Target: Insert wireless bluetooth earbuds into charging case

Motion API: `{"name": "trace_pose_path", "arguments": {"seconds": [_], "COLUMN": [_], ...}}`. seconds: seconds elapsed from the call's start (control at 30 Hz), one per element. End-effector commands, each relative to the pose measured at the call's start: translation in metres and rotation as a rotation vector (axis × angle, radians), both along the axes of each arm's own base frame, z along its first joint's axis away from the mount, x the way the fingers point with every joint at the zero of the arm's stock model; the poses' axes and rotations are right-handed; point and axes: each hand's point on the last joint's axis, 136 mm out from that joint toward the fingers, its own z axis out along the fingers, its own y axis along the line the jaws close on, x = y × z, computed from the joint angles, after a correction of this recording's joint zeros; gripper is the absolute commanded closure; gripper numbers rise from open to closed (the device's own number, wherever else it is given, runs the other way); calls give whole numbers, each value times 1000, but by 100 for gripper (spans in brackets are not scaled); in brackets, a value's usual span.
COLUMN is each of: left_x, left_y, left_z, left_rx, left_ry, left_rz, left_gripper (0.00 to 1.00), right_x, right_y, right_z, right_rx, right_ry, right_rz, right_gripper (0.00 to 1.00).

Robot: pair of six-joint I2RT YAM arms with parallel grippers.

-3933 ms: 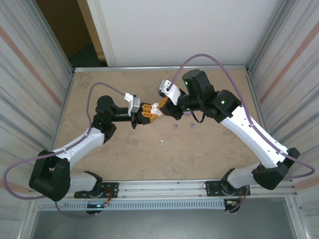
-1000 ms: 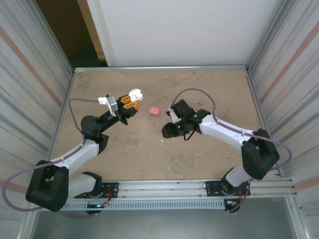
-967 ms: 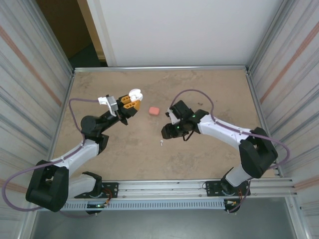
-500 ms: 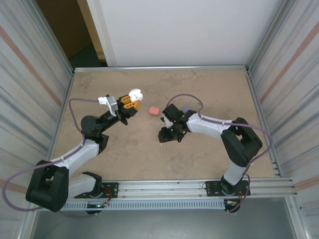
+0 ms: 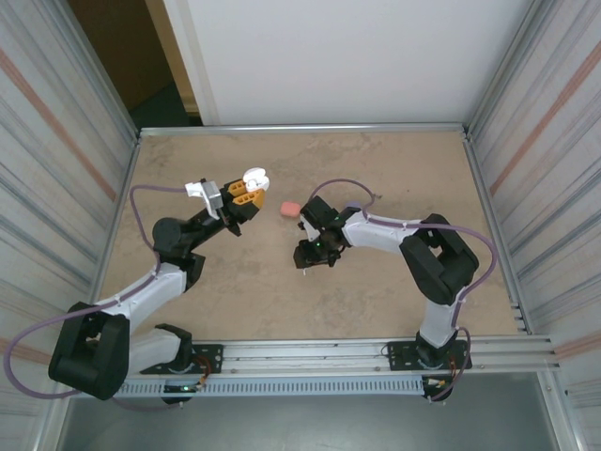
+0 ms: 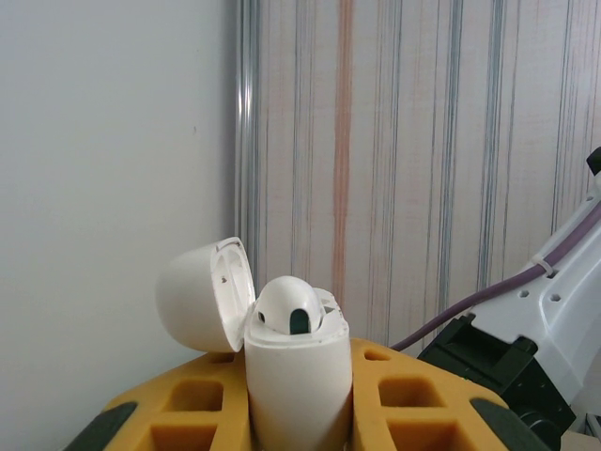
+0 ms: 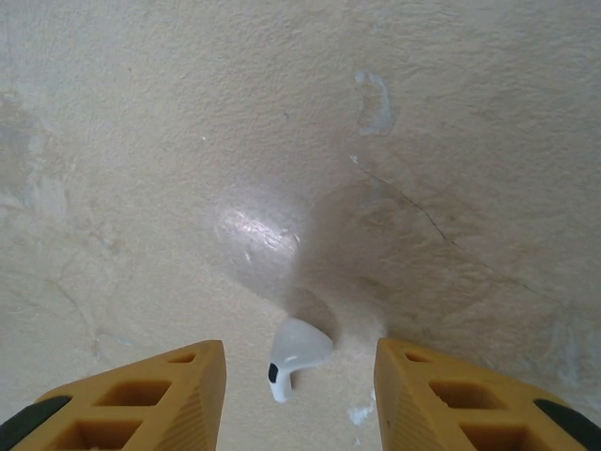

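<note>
Right wrist view: right gripper [image 7: 299,381] spread, straddling one loose white earbud [image 7: 299,349] that lies on the table [image 7: 141,141], fingers not touching it.
Handling: probably featherlight, hard and slick; pinch squarely across its rounded head or it may skitter.
Left wrist view: left gripper [image 6: 299,427] pinching the white case [image 6: 299,376] upright, lid open, one seated earbud [image 6: 289,310] inside.
Top view: loose earbud near the pink case [image 5: 289,208], toward the arm bases; white case left of the pink case.
Count: two earbuds, three cases.

Mottled beige tabletop [image 5: 235,301] between striped side walls [image 5: 56,122], white panel [image 5: 329,56] behind, dark opening [image 5: 122,56] top-left.
</note>
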Motion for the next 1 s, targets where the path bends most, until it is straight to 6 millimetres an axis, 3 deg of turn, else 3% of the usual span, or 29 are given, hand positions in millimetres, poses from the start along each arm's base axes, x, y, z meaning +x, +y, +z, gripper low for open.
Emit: {"name": "trace_pose_path", "arguments": {"seconds": [0.0,0.67,0.97], "left_x": [-2,-1,0], "left_y": [2,0,0], "left_z": [9,6,6], "left_rx": [4,13,16], "left_ry": [-45,-36,-35], "left_rz": [3,-1,0], "left_gripper": [100,100,100], "right_x": [0,-8,-11], "right_y": [10,12,11], "right_z": [1,-15,-22], "right_rx": [23,4,-15], "right_ry": [19,61,72], "right_rz": [-3,10,15], "right_gripper": [56,60,67]}}
